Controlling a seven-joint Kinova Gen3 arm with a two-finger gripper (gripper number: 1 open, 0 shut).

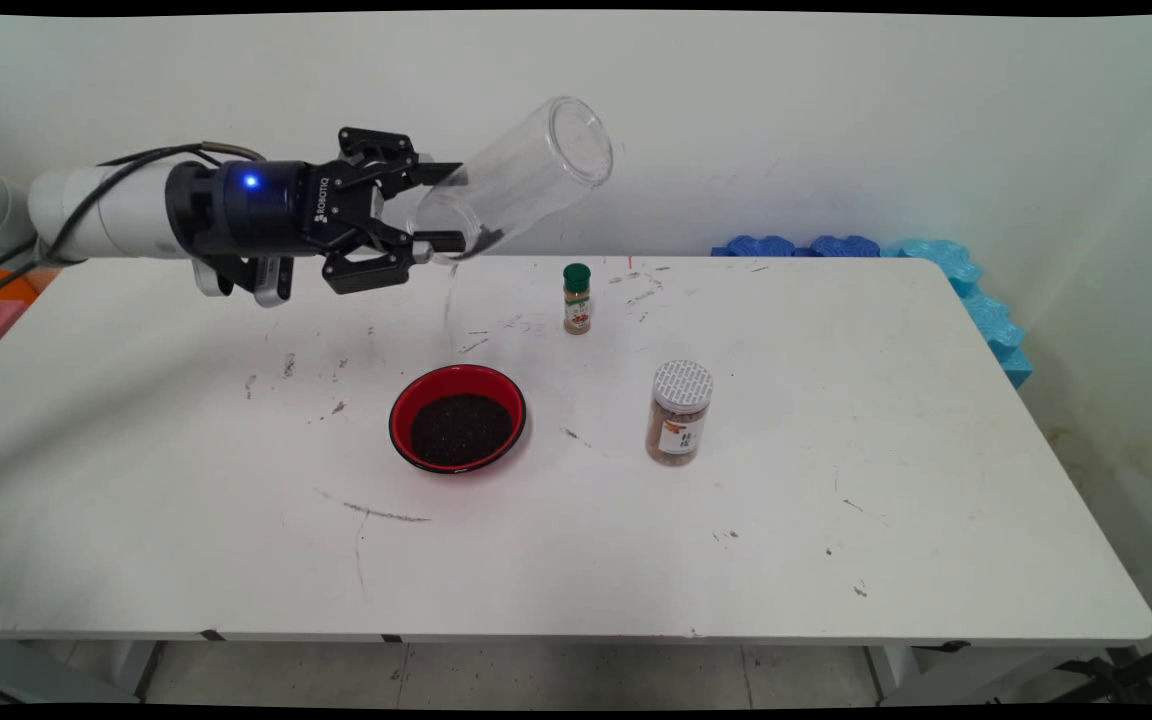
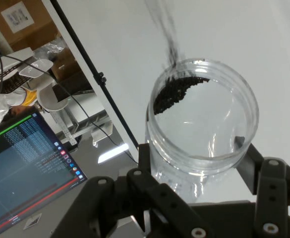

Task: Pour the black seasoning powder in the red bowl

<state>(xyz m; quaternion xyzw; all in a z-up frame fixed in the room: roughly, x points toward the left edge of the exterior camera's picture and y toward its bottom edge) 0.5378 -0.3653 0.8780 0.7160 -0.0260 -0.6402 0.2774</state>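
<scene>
Pincer (image 1: 439, 205) in the main view hung above the counter (image 1: 836, 500), pinching a clear jar (image 1: 516, 175) near its mouth. We saw the jar tipped, its closed end raised toward the wall and its mouth angled down to the left. A thin thread of dark grains fell from that mouth toward the red bowl (image 1: 457, 417), which already held a dark heap. A small green-capped spice bottle (image 1: 577, 298) stood beyond the bowl, and a silver-lidded jar (image 1: 680, 412) stood to the bowl's right, both apart from it. Blue foam pieces (image 1: 966, 280) lay along the counter's far right edge.

In the hand view we looked along the pincer (image 2: 194, 163) and found its fingers pressed on either side of the clear jar (image 2: 204, 114). A clump of dark grains (image 2: 174, 91) clung to the low side of the jar, with a blurred streak leaving it.

We judged the risk to be scatter: the stream fell a long way, so any drift of the hand could land grains on the counter beside the bowl.
</scene>
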